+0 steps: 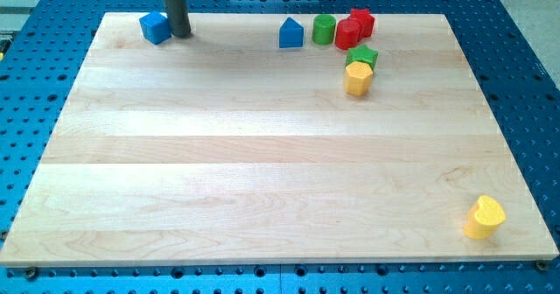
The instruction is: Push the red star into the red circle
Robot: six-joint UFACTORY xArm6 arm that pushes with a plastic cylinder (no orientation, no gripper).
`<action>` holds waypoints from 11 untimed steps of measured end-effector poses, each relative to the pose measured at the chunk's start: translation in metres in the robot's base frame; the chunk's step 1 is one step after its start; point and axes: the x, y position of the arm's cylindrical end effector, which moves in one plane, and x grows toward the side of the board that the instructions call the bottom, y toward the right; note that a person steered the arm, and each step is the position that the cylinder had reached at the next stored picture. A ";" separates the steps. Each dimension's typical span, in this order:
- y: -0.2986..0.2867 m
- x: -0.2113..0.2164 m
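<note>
Nearest block: yellow heart (484,217) sits at the view's bottom right corner of the tabletop (262,171), the farthest thing from my tip and no part of this job.
Tip: my tip (181,34) rests at the view's top left, touching or just beside the blue cube (155,27), which lies on its left.
Fingers: I have none, only a straight rod, so nothing spreads, presses or pinches.
Red star: red star (361,20) is well apart to my tip's right, by the top edge.
Red circle: red circle (347,34) lies against the star's lower left side; they look touching, so I judge the task nearly or already met.
Neighbours: blue house-shaped block (291,33) and green cylinder (324,29) stand between my tip and the red pair; green star (362,57) and yellow hexagon-like block (358,79) sit just below them.
Why so: a crowded cluster means I would need to come round the star's far side.
Hard to see: the circle covers part of the star; the rod's upper length is cut off at the top.
</note>
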 end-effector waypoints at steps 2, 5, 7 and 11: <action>0.008 0.000; 0.170 -0.016; 0.233 0.017; 0.249 -0.041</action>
